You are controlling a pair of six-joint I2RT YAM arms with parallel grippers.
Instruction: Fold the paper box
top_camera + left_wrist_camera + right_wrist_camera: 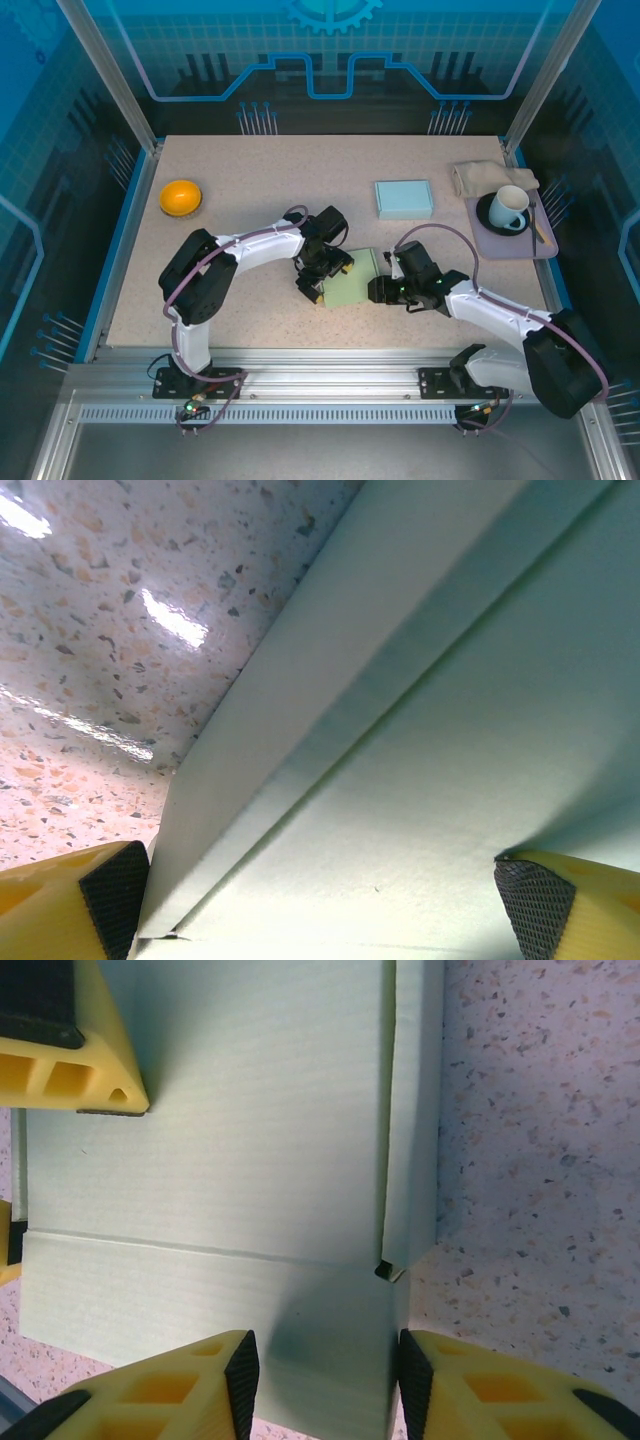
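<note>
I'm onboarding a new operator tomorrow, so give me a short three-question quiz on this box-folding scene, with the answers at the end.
1. True or false: the orange bowl sits on the tray.
2. The left hand is: A shut tight; B spread wide over the green paper box; C holding the orange bowl.
3. What colour is the second box, lying beyond the green one?

Key: 1 false, the bowl rests on the table, far left. 2 B. 3 light blue.
</note>
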